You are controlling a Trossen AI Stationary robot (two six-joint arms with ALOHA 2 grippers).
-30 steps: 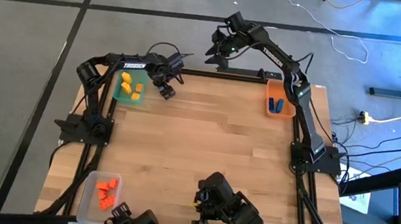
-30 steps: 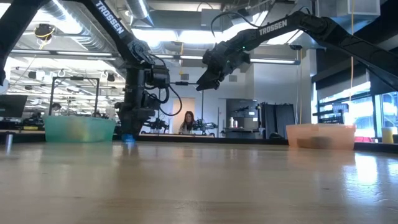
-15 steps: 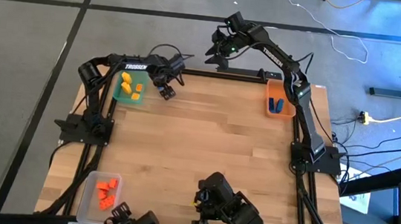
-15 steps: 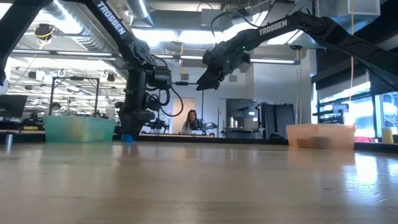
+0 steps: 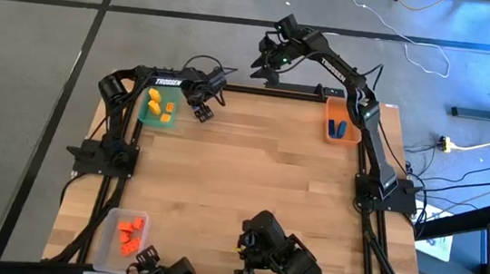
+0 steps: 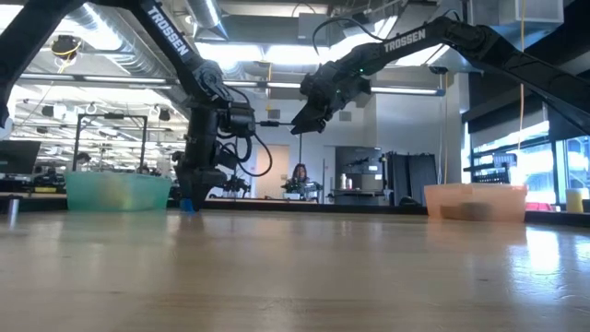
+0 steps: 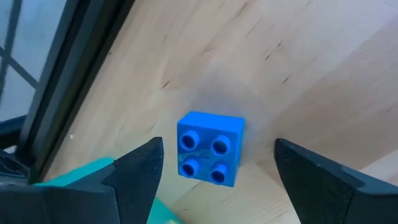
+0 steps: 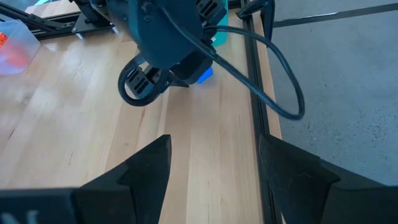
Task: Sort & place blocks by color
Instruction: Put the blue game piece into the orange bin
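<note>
Blue block [image 7: 210, 149] lies on wood between the open left pincer [image 7: 217, 168]

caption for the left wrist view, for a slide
Open left gripper poised over a blue block lying studs-up on the wooden table.

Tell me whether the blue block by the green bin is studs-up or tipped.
Studs-up: the blue block sits flat on the table, its four studs showing.
</note>
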